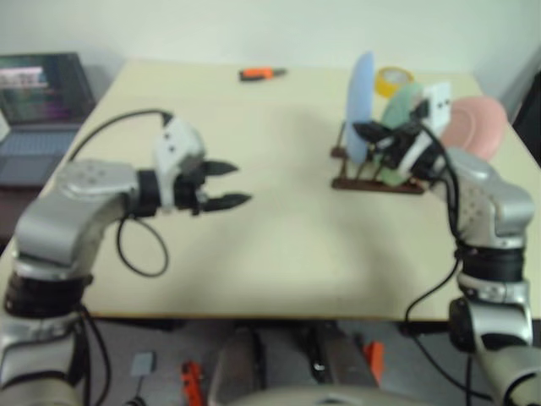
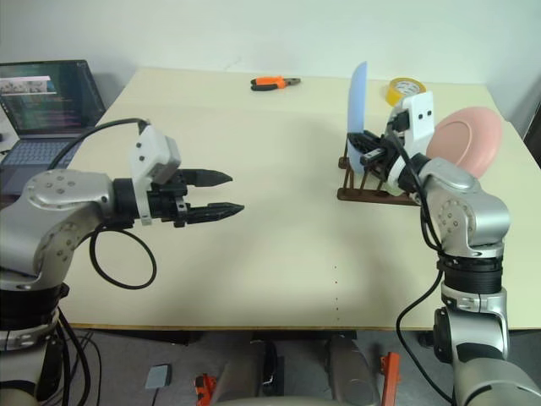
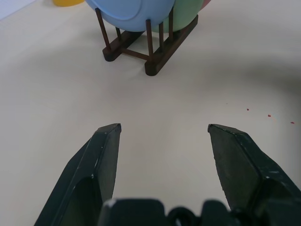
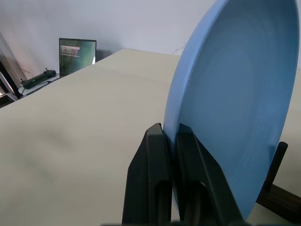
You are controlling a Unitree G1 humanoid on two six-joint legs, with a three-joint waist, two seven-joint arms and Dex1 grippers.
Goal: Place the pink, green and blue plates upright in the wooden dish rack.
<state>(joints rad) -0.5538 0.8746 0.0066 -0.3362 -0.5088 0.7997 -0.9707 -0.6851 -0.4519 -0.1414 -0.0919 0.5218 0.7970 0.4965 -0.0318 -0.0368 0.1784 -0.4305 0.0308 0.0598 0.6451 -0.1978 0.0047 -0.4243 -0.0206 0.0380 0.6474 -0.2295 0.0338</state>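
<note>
Silver jointed arms, black cables, black-fingered left claw (image 2: 226, 193).

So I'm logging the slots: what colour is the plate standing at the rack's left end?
Light blue plate, clearest in the right eye view.

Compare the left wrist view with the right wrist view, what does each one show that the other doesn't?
Left wrist: the green plate behind the blue one, the wooden dish rack's rails and pegs, and the open left end effector.
Right wrist: a laptop at the table's far edge, and the right end effector nearly closed against the blue plate's rim.
Both: the blue plate upright in the rack, and the table.
</note>
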